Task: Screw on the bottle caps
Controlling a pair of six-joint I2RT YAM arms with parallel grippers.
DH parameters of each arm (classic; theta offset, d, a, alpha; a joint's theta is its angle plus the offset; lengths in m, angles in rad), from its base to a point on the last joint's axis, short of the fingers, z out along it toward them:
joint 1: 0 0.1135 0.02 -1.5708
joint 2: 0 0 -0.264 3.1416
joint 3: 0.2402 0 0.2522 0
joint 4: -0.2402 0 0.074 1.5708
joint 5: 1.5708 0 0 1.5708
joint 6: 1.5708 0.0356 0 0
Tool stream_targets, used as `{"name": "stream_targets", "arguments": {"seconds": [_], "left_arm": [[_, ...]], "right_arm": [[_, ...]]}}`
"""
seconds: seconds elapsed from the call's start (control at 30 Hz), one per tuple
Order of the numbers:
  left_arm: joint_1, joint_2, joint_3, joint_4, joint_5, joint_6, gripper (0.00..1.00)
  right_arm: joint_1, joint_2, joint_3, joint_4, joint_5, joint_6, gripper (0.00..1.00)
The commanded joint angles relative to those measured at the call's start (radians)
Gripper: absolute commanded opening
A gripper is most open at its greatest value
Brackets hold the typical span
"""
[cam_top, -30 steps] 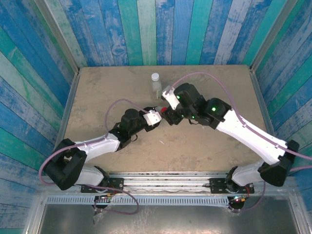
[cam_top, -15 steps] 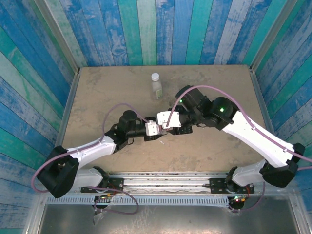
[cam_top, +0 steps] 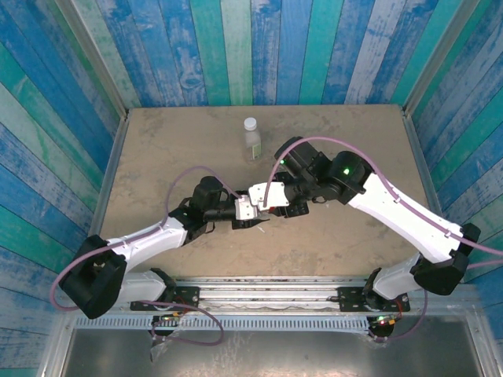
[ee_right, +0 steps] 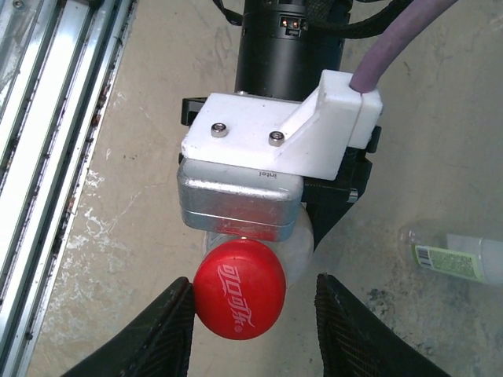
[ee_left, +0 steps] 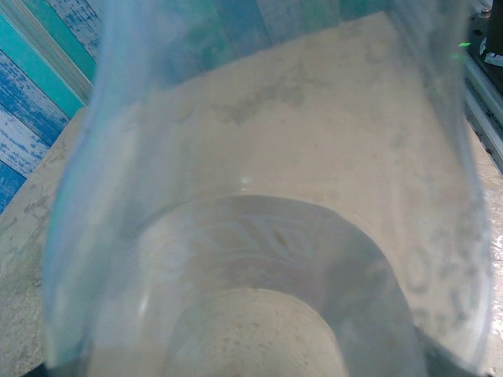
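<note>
Two bottles are counted, and two caps, one red and one white. One clear bottle (ee_right: 303, 245) is clenched in the left gripper (cam_top: 245, 212) near the middle of the table (cam_top: 157, 157). It is laid roughly level, its long axis run left to right, so that its mouth is turned toward the right arm. The red cap (ee_right: 240, 288) is seated on that mouth, though how far it is threaded cannot be told. The right gripper (ee_right: 253, 283) is faced head-on to the cap, which lies straight ahead between its two fingers. One finger (ee_right: 173, 326) is at or just beside the rim and the other is set slightly apart, so the jaws are judged not yet clamped. The right arm is thus the nearer for the twist, which is judged to turn about the bottle's axis. The second bottle (cam_top: 252, 141), labelled green and white, is stood upright farther back with the white cap (cam_top: 251, 123) on top, well apart from both grippers.
</note>
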Motion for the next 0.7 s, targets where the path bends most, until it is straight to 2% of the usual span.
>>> {"name": "stream_targets", "arguments": {"seconds": [0.0, 0.13, 0.43, 0.57, 0.67], "left_arm": [[-0.004, 0.012, 0.028, 0.006, 0.033, 0.008, 0.58], [-0.004, 0.014, 0.029, 0.004, 0.033, 0.007, 0.58], [-0.004, 0.007, 0.028, 0.01, 0.022, -0.002, 0.58], [-0.003, 0.001, 0.01, 0.09, -0.13, -0.069, 0.58], [-0.003, 0.014, 0.001, 0.153, -0.311, -0.093, 0.57]], "right_arm": [[0.004, 0.021, 0.017, -0.029, -0.012, -0.014, 0.43], [0.004, 0.026, 0.016, -0.029, -0.032, -0.02, 0.42], [0.004, 0.032, 0.018, -0.026, -0.013, -0.01, 0.25], [0.004, 0.042, 0.03, 0.01, 0.044, 0.129, 0.11], [0.003, 0.051, 0.024, 0.074, 0.128, 0.351, 0.11]]}}
